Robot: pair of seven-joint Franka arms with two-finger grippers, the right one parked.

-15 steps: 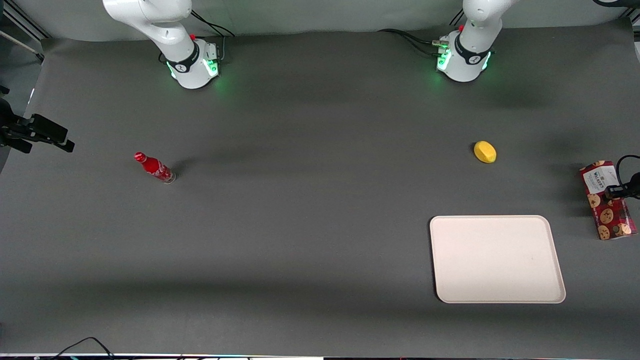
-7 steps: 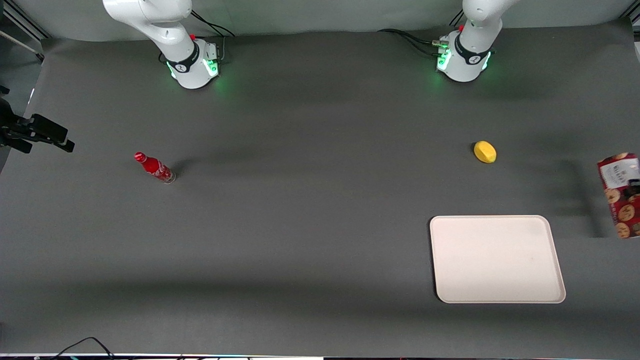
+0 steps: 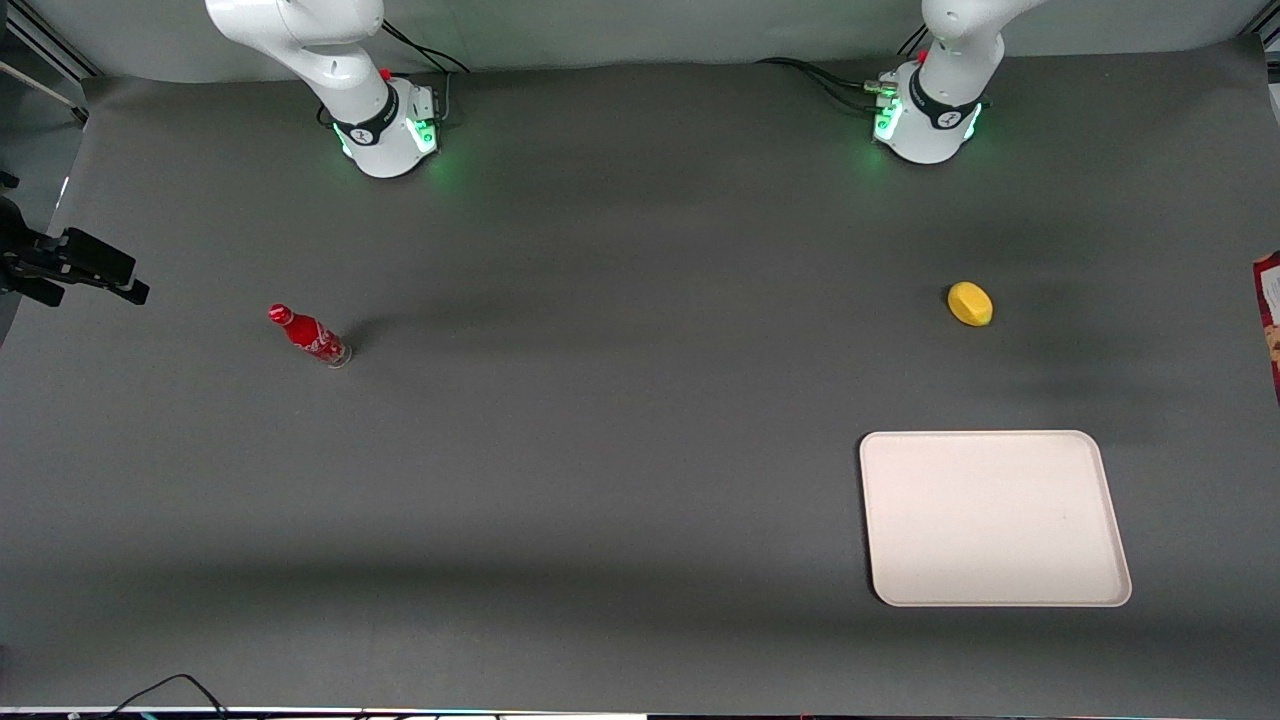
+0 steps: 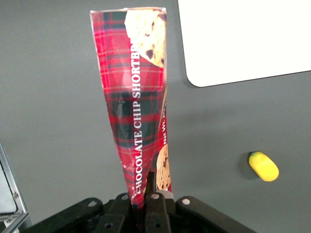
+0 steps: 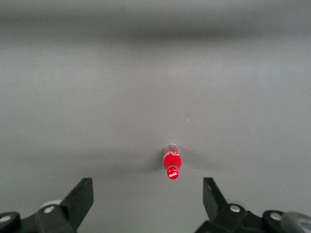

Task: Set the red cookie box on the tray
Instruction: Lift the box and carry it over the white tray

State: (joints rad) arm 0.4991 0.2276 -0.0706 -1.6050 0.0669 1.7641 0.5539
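Red tartan with cookie pictures covers the box [image 4: 138, 102], which the gripper [image 4: 145, 194] holds by one end, its fingers [image 4: 151, 187] closed tight on the narrow edge. In the left wrist view the box reaches away from the gripper, well clear of the grey desk [image 4: 53, 121] under it, with the words CHOCOLATE CHIP SHORTBREAD running along its side. In that same view the box's free end comes close to a rounded corner of the tray [image 4: 243, 39], though the two do not overlap, and a yellow lemon [image 4: 263, 166] lies on the desk nearer the gripper.

From the front, only a sliver of the box [image 3: 1270, 320] shows at the frame edge at the working arm's end of the desk; the gripper itself is out of that frame. The cream tray [image 3: 995, 517] lies flat on the desk with nothing on it, nearer the camera than the lemon [image 3: 970, 303] and apart from it. A small red bottle [image 3: 308, 335] stands toward the parked arm's end, well apart from everything else; the right wrist view looks down on its cap [image 5: 172, 166].
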